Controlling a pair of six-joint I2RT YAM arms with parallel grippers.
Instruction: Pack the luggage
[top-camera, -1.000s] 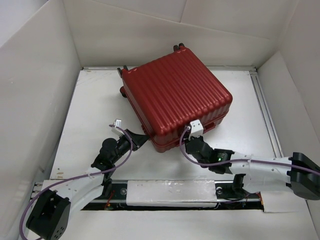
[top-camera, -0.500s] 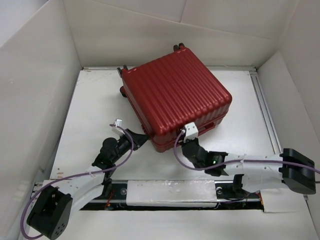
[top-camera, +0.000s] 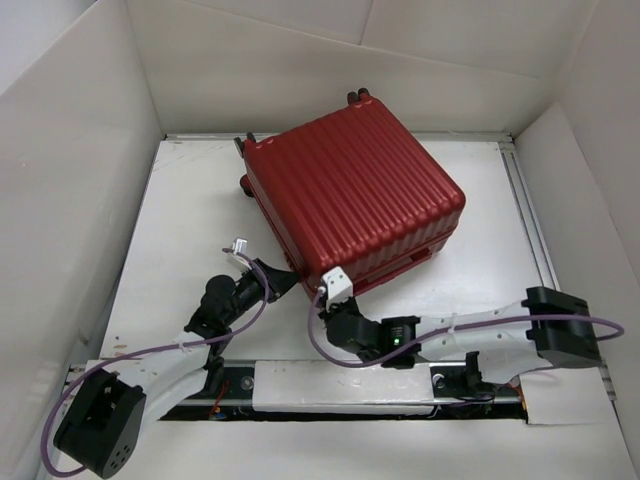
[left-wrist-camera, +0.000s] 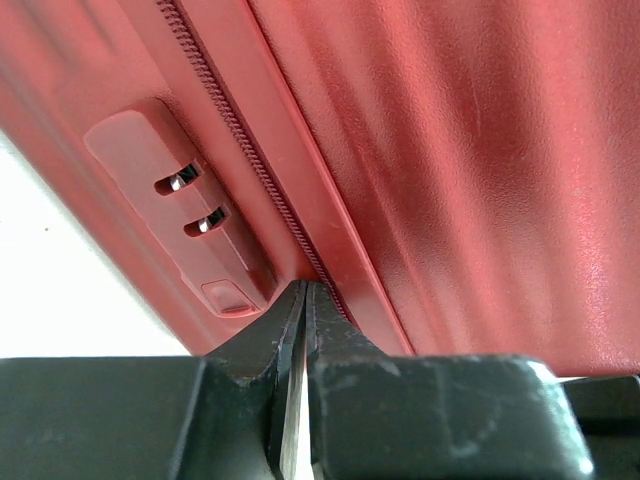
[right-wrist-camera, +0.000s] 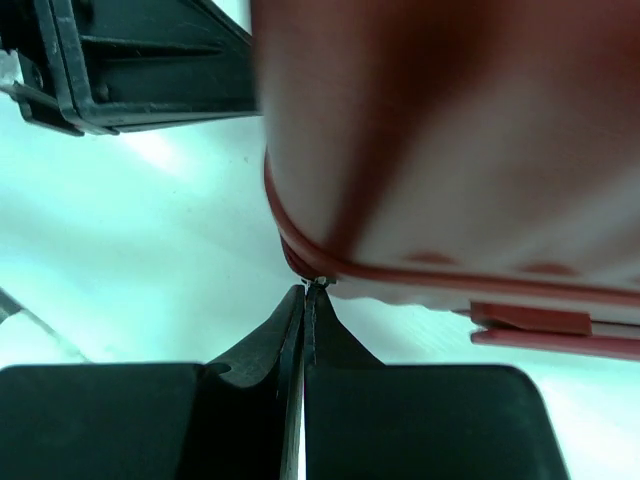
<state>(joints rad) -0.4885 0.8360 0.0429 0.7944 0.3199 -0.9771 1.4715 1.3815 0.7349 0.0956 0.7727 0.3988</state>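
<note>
Closed luggage (top-camera: 355, 195) on the counter (top-camera: 200, 220), lying flat with its ribbed shell upward and its wheels at the far side. No lining shows, so the case is taken to be shut.

Left gripper (left-wrist-camera: 303, 288): at the luggage's near-left side, jaws clenched flat together. Their tips sit against the zipper (left-wrist-camera: 250, 150), just beside the lock housing (left-wrist-camera: 180, 215). Whether a zipper pull is pinched between them cannot be told. Its position at the luggage matches that of a second ago.

Right gripper (right-wrist-camera: 305, 290): at the luggage's near corner, low against the seam, jaws clenched. A small pale glint (right-wrist-camera: 320, 283) lies at their tips. It may be a zipper tab, but the wrist view is too blurred to confirm it.

Change over the last second: the right gripper has travelled leftward along the luggage's near edge. It started near the middle of that edge and now lies close to the left gripper. Its jaws, partly parted at the start of that travel, have come fully together. The luggage itself has hardly shifted.

Reading: the sweep along the seam is consistent with drawing the zipper round the near edge toward the lock. If so, packing is at its closing stage. What remains would be to bring the zipper up to the lock housing. If the tab has slipped free, the seam stays open there.
</note>
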